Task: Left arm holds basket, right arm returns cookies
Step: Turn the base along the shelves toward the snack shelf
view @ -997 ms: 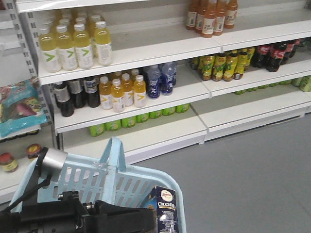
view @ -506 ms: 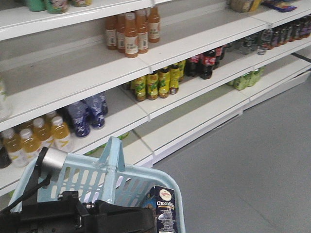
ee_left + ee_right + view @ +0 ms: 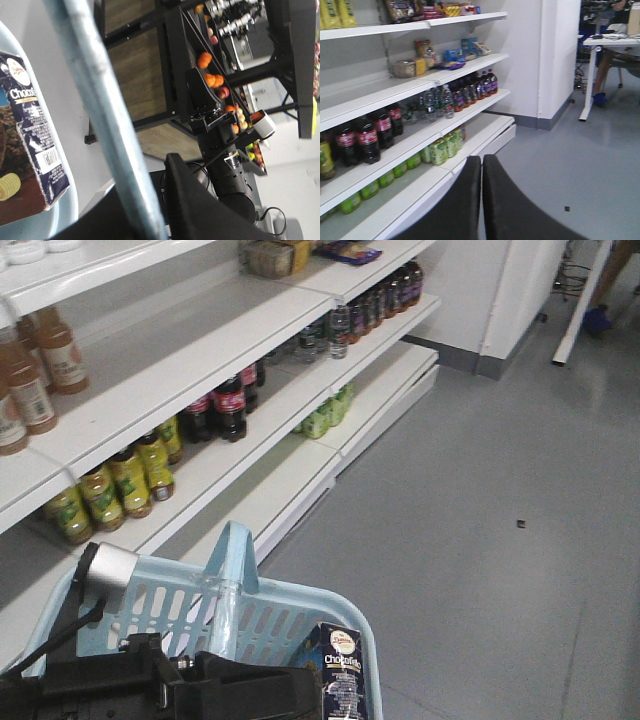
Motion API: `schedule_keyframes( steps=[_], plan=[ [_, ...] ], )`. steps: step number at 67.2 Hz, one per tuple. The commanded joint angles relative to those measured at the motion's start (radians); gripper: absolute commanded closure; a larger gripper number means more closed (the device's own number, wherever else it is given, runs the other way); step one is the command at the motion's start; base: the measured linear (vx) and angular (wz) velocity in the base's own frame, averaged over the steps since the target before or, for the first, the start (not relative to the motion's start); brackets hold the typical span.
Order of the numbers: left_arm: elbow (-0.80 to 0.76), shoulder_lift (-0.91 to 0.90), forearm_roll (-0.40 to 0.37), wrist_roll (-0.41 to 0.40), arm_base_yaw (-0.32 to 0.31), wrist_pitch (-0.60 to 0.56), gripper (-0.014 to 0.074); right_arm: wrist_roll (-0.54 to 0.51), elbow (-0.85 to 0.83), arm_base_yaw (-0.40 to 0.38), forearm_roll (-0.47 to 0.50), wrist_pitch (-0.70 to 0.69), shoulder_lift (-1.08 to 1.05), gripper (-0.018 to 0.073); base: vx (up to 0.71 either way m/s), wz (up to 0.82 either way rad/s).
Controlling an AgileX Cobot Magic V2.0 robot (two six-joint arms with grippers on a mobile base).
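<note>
Presently upright in the near right corner of the light blue plastic basket [image 3: 270,625], dark navy rectangular Chocofello cookie box [image 3: 342,685], probably nearer the right arm; black right gripper [image 3: 481,159] pressed together, empty, aimed at white shelves [image 3: 395,145]; black left gripper [image 3: 150,220] clamped on hoop handle [image 3: 95,85].

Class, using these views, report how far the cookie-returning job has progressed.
Done: left gripper appears clamped on the basket handle. In hand: nothing; right gripper is shut and empty, facing the shelves. Remaining: cookies sit in the basket, not yet picked or shelved.
</note>
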Motion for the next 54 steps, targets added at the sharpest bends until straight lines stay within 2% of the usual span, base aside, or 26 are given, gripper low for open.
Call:
schedule_keyframes(
  steps=[1,54],
  plan=[
    [-0.034,-0.018,-0.070,0.015,-0.003,0.037,0.0603,-0.005,0.002,-0.006,-0.006,-0.071,-0.005,0.0567,0.40,-0.65],
    [-0.034,-0.018,-0.070,0.015,-0.003,0.036,0.0603,-0.005,0.002,-0.006,-0.006,-0.071,-0.005,0.0567,0.42,-0.51]
  ],
)
